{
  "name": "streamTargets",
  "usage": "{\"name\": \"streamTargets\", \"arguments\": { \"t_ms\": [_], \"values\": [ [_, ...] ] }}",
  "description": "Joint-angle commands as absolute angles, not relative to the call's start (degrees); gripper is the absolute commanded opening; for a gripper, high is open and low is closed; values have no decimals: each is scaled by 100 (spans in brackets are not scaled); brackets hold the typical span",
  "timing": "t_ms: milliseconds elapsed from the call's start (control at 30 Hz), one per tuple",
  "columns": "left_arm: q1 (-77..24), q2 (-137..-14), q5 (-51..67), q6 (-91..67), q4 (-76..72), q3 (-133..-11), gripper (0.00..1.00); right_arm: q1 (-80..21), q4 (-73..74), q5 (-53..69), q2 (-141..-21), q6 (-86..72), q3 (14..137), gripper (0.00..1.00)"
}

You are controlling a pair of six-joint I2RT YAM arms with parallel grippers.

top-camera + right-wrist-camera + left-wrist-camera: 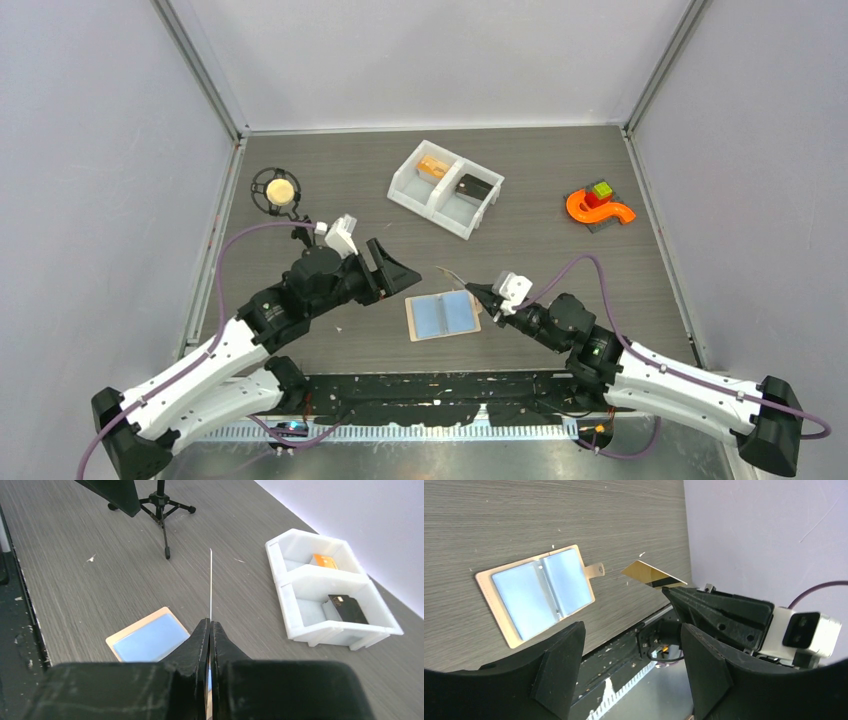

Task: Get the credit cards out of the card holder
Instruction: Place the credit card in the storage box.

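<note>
Gold card (651, 574), near end hidden in right jaws, left jaws spread wide

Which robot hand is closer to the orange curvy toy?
Right. The right gripper, pinching a card, is left of the orange toy; the left gripper is farther left, across the wallet.

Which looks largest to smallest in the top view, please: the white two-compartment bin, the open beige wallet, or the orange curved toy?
1. White two-compartment bin.
2. Open beige wallet.
3. Orange curved toy, close to the wallet in span.
</note>
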State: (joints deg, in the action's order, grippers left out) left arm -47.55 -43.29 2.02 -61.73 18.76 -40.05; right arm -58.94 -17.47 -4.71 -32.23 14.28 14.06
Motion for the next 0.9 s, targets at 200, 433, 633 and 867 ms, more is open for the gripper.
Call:
{"name": "streamTargets", "arguments": {
  "t_ms": [200, 433, 633, 867],
  "values": [
    [-4729, -4849, 347, -7180, 454, -3753, 71, -6662, -2441, -1343, -3647, 2153, 1491, 5],
    [-4729, -5103, 363, -7763, -318, -3300, 65, -7249, -2759, -2052, -4150, 2324, 1599, 5],
    [-4729, -5187, 442, -8272, -793, -2852, 55, -7613, -3115, -2453, -4679, 2432, 1687, 5],
    [-4720, -5109, 347, -8561, -982, -2469, 52, -7795, -3291, -2618, -4941, 2440, 1681, 5]
  ]
}}
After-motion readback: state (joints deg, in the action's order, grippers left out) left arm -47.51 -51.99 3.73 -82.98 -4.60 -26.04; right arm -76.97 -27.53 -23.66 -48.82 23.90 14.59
